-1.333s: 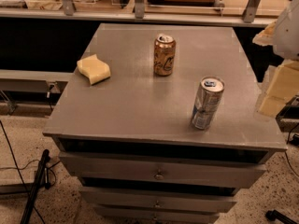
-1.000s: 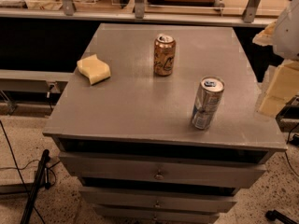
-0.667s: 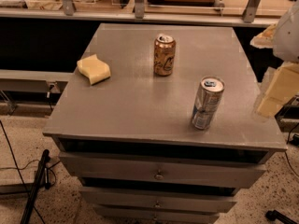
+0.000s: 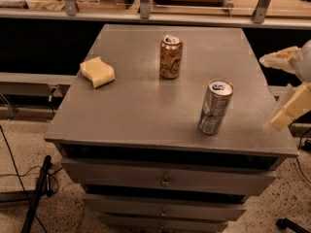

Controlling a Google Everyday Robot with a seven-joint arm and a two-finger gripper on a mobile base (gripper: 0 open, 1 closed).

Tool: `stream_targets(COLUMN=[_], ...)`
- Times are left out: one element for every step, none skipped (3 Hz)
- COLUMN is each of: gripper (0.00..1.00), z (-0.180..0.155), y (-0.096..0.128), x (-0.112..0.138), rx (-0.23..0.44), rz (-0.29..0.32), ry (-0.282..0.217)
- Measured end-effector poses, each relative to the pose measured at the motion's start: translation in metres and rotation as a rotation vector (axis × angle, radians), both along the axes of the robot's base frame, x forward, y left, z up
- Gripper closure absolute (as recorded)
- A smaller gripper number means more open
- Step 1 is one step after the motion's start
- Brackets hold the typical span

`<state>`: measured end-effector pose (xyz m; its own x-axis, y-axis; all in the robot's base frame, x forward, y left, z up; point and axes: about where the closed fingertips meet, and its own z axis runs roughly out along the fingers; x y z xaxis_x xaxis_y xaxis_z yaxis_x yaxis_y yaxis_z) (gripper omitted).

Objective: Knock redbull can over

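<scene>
camera view: hand (image 4: 267,93) spread beside table (image 4: 136,113)

Dim, warm light comes from above, laying a dull sheen over the table (image 4: 136,110) and the redbull can (image 4: 215,107), leaving the gap under the tabletop black, and catching the gripper (image 4: 266,93), fingers spread, pale at the right edge.

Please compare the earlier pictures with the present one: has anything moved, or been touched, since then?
Only the gripper moved: beside the right edge of the table, it has sunk slightly lower. It is open and holds nothing. The slim silver and blue can stands upright where it was, untouched. The gold-brown can and the yellow sponge also kept their places.
</scene>
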<state>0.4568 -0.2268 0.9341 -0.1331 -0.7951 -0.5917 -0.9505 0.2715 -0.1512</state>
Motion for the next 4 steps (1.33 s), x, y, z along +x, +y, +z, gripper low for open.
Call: stream_targets(gripper=[0.0, 0.0, 0.0, 0.0], z=[-0.016, -0.01, -0.001, 0.005], y=[0.0, 0.013, 0.022, 0.033], x=[0.004, 0.005, 0.003, 0.002], rx=[0.236, 0.456, 0.598, 0.677], rz=[0.055, 0.1, 0.118, 0.11], ry=[0.001, -0.008, -0.025, -0.041])
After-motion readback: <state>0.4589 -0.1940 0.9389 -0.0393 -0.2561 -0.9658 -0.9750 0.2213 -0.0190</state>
